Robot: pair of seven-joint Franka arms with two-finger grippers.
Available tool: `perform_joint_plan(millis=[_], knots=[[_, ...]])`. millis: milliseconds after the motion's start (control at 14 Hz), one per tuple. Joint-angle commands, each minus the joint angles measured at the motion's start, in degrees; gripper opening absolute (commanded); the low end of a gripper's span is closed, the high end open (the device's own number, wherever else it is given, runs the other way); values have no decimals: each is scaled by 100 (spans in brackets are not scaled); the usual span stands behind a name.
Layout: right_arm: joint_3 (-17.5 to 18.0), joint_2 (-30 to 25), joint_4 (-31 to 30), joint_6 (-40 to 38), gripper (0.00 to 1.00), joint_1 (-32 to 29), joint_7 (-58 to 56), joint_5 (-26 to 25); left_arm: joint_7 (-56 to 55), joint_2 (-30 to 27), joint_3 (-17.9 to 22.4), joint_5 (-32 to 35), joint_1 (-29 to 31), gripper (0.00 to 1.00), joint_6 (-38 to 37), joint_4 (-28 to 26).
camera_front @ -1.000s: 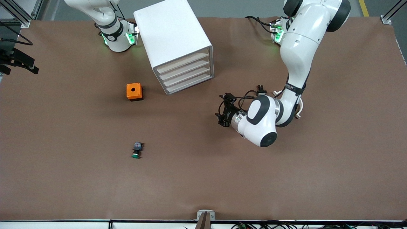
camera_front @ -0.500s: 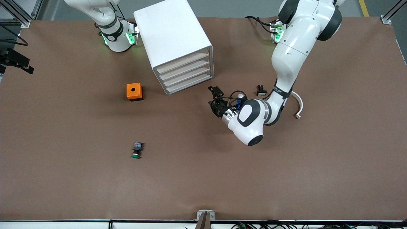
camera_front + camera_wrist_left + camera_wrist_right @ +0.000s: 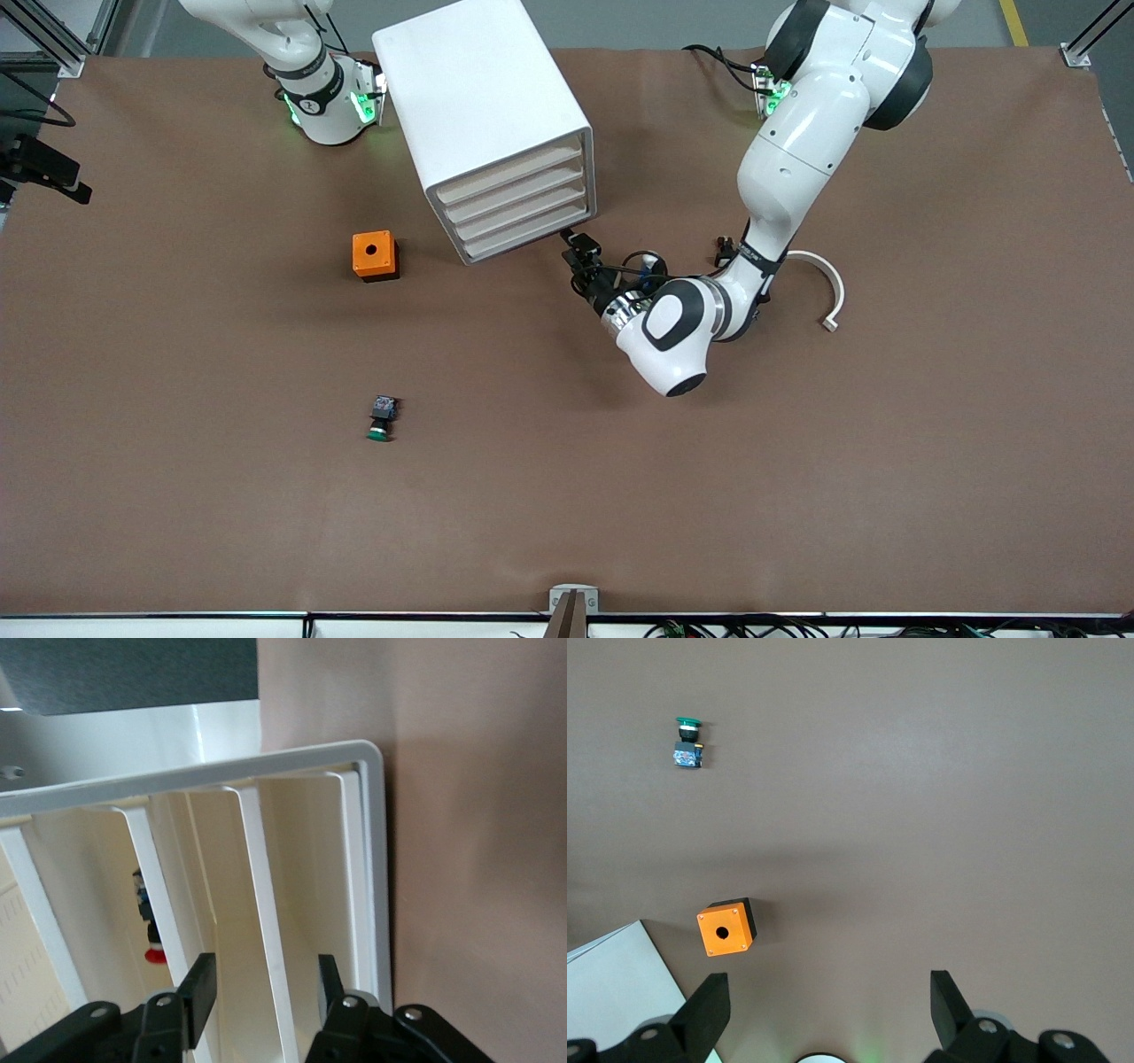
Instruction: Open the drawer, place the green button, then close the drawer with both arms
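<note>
The white cabinet point(image 3: 483, 97) stands near the arms' bases, its four drawers shut. The third drawer point(image 3: 524, 216) shows in the left wrist view point(image 3: 266, 904) as a thin white front edge. My left gripper point(image 3: 576, 255) is open just in front of the cabinet's lower drawers; in its own view point(image 3: 264, 988) the jaws straddle that edge without touching it. The green-capped button point(image 3: 381, 418) lies on the table nearer the front camera, also in the right wrist view point(image 3: 687, 742). My right gripper point(image 3: 828, 1010) is open and empty, and waits high by its base.
An orange box with a hole point(image 3: 374, 255) sits beside the cabinet toward the right arm's end. A black part point(image 3: 725, 252) and a white curved piece point(image 3: 834, 276) lie by the left arm. A small red-capped part point(image 3: 151, 935) shows inside the cabinet.
The left arm has swung its gripper across the table toward the cabinet, up to the lower drawer fronts. The right arm has shifted only slightly; the button and orange box have not moved.
</note>
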Motion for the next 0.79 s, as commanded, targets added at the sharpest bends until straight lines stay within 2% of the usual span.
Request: perform_joint_plan(millis=[0,500,714], knots=[[74,-103,-47,-36,100,-77,-55,-66,-334,155,1,-231,-155,48,-234,41],[118,-103,-47,-19,100,-50,-46,-13,-494,235,1,-240,-418,46,-550,-144],[276,-103,-47,-18,100,-164,-46,-5,-502,235,10,-231,-489,44,-656,-240]])
